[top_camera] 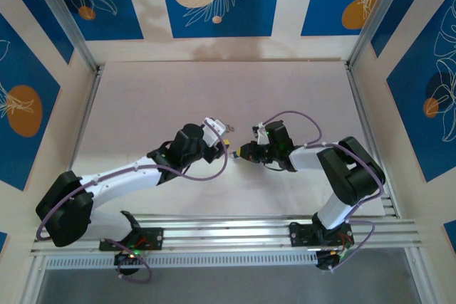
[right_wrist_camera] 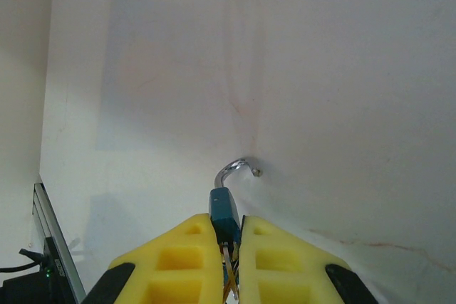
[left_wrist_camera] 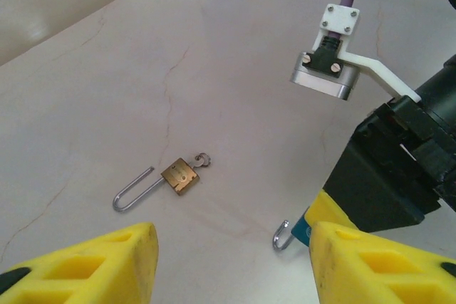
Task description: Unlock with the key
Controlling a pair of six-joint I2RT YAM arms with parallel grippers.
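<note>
Right tool [right_wrist_camera: 228, 227] clamps a teal padlock [right_wrist_camera: 224, 211], shackle apparently sprung open; left tool [left_wrist_camera: 231, 247] hangs released over a brass padlock [left_wrist_camera: 179, 177] on the tabletop [left_wrist_camera: 214, 69]. Unlocking looks nearly finished.

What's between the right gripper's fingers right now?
A teal padlock, silver shackle poking out past the right gripper. Its lower body and keyhole are covered by the fingers.

No legible text, label, brand, number or sign can be read on the brass padlock [left_wrist_camera: 180, 176], the teal padlock [right_wrist_camera: 224, 208] or the surface [left_wrist_camera: 214, 69].
</note>
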